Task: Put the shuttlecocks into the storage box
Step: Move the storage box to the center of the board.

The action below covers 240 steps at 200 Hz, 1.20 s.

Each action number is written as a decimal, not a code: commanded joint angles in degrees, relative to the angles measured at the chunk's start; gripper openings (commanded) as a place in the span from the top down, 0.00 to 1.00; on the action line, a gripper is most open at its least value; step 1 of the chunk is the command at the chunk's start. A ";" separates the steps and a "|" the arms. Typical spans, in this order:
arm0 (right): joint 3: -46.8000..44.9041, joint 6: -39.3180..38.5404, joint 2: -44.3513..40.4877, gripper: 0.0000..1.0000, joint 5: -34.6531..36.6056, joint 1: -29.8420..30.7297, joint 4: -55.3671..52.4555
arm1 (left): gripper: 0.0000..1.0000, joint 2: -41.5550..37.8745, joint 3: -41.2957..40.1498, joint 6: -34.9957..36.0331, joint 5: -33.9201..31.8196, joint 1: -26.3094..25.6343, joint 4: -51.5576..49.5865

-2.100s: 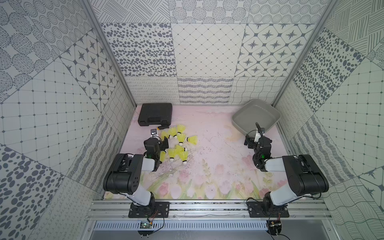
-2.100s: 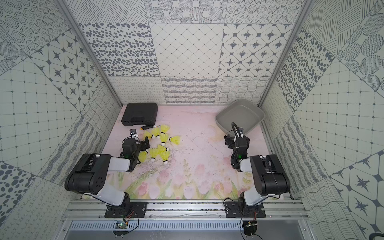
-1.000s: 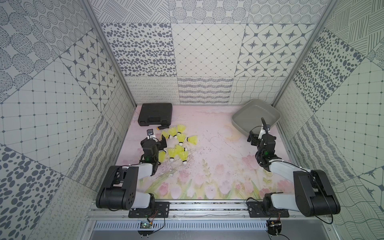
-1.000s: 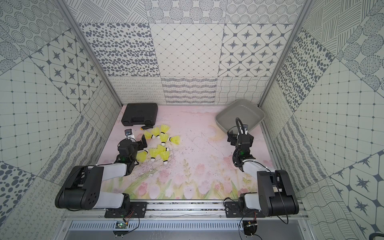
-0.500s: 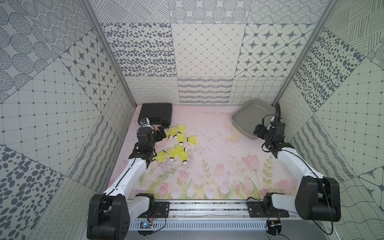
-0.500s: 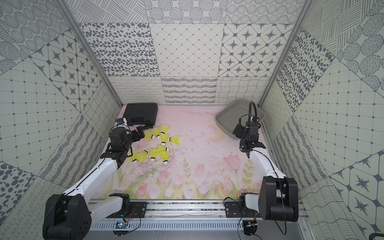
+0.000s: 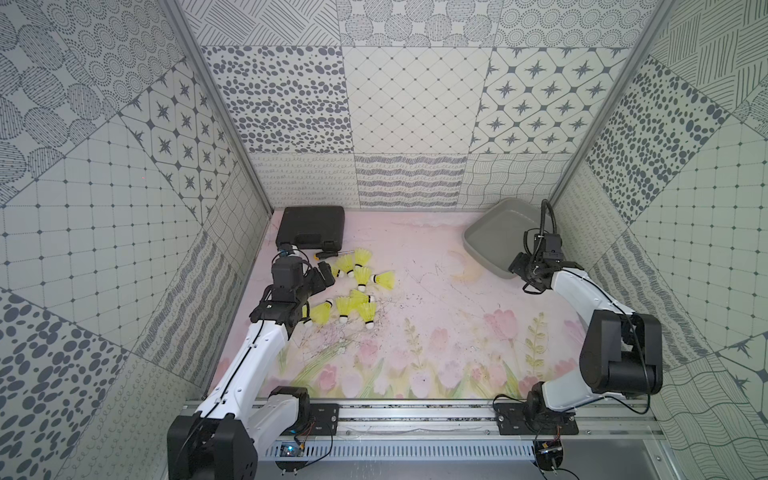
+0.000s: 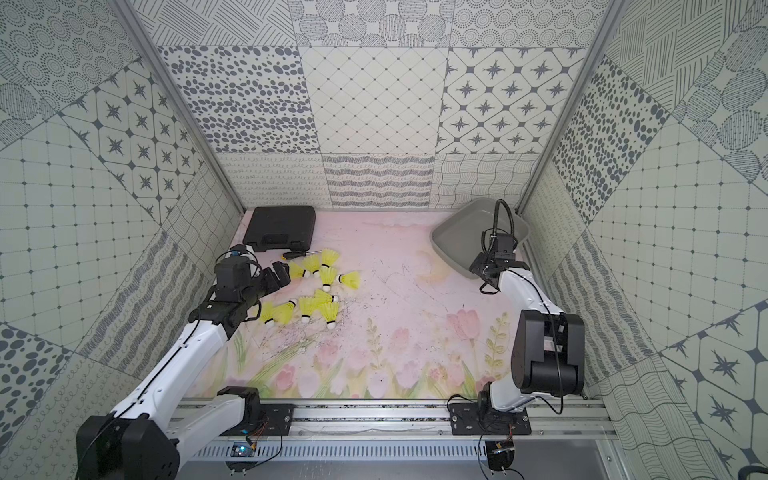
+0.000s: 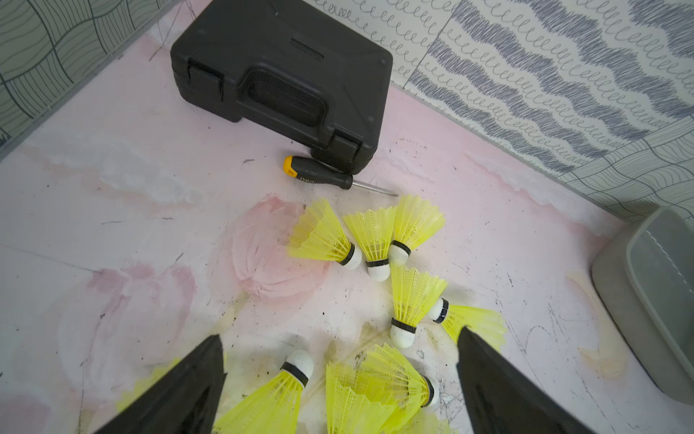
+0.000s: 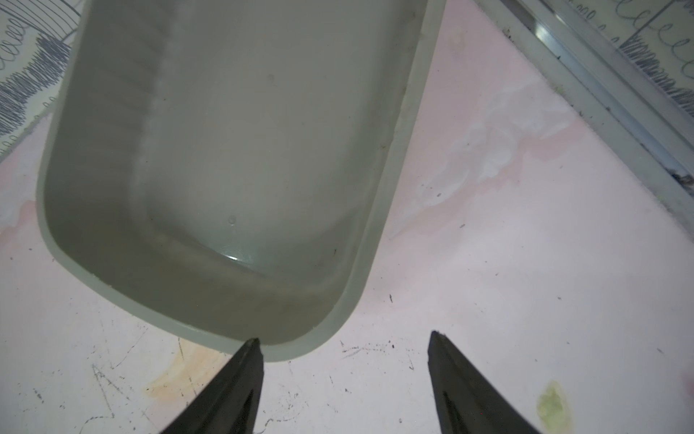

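Lower wide-open, empty left gripper (image 9: 340,334) over one skirt among shuttlecocks (image 9: 415,297) near worktop's far-left corner; pinch lightly. Set part-open, empty right gripper (image 10: 344,336) astride storage box (image 7: 494,237) rim, far-right corner.

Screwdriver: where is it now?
In both top views the screwdriver lies on the robot's left side at the mat's far end, between the black case and the shuttlecocks.

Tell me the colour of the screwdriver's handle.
Black, with an orange-yellow cap at its butt end. The screwdriver shows best in the left wrist view.
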 commanded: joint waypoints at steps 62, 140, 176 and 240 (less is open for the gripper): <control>6.14 -0.80 9.51 0.49 1.24 -1.07 0.40 | 0.00 1.18 1.55 -1.45 4.48 0.29 -4.90; 2.26 -1.30 7.37 0.77 0.04 -0.97 1.30 | 0.00 1.47 2.48 -1.45 7.38 0.25 -6.03; -3.24 -1.74 3.24 0.86 -2.87 -0.87 2.01 | 0.00 1.35 2.55 -1.96 9.71 0.23 -6.39; -11.13 -0.96 -6.18 0.89 -3.34 6.85 -1.27 | 0.00 0.92 1.77 -3.29 13.83 -0.10 -7.95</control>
